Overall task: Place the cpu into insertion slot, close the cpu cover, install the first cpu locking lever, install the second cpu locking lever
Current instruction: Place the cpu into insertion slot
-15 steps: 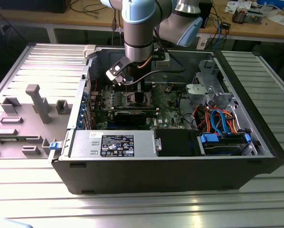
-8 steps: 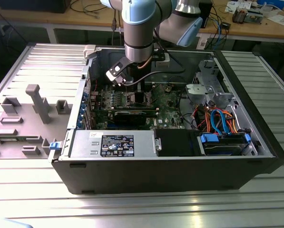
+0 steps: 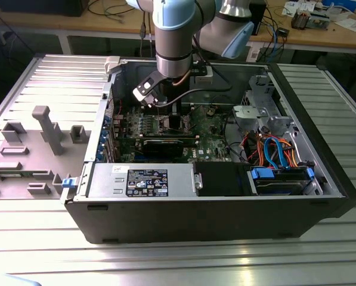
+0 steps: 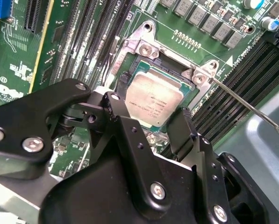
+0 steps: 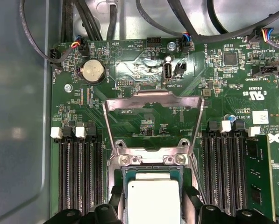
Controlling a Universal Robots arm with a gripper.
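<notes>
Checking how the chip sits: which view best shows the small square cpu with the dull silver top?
The second wrist view: the small square silver-topped cpu sits at the silvery-rimmed insertion slot, nearly its whole top showing. The first wrist view cuts the cpu off at the picture's edge. In the exterior view the arm stands before it.

Note that in the first wrist view bright light washes the cpu (image 5: 153,201) top nearly white, and a soft glare patch sits on the case wall (image 5: 15,133) well apart from it. In the second wrist view the cpu is evenly lit.
</notes>
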